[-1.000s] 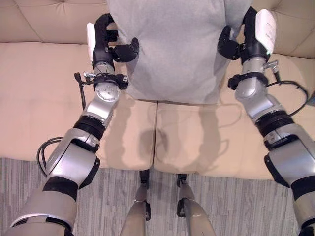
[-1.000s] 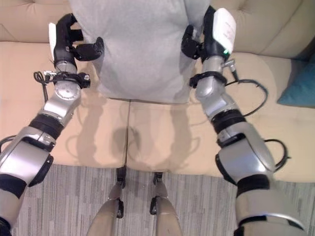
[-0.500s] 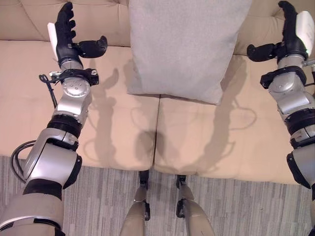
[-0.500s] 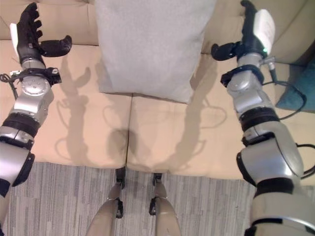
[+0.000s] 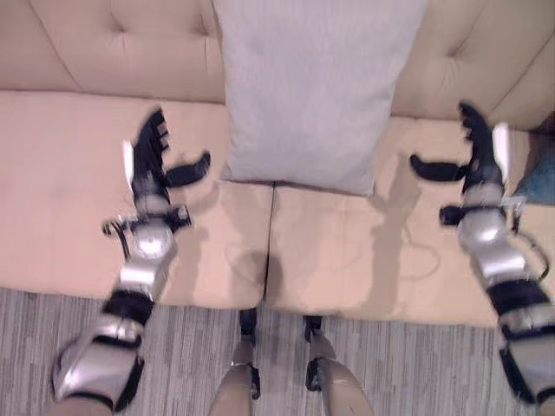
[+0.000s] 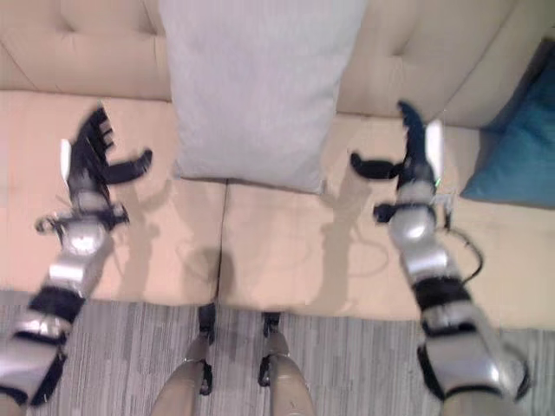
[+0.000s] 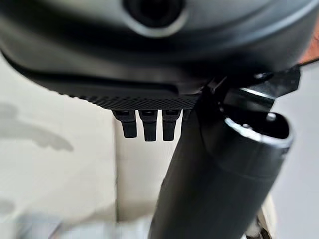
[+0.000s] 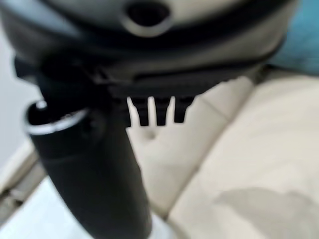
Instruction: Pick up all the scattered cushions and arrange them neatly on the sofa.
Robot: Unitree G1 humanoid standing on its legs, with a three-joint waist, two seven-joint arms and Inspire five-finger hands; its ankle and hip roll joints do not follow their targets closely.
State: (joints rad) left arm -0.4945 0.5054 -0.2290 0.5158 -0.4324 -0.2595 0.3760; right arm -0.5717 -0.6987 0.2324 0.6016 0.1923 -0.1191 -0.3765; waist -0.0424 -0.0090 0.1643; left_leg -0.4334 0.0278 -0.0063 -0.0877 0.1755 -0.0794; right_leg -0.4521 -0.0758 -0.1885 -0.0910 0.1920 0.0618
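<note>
Grey cushion (image 5: 316,87) leans upright against sofa (image 5: 69,52) back, left hand (image 5: 149,165) and right hand (image 5: 475,160) open, empty either side; unsupported, it may topple forward

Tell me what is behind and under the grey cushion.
The grey cushion leans against the sofa's tufted backrest, its lower edge resting on the seat cushions across their seam. The backrest and seat directly behind and beneath it are covered.

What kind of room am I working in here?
Most likely a living room or lounge. A beige tufted sofa fills the scene, a grey cushion leans on its backrest, a teal cushion sits off to the right, and grey striped carpet covers the floor.
</note>
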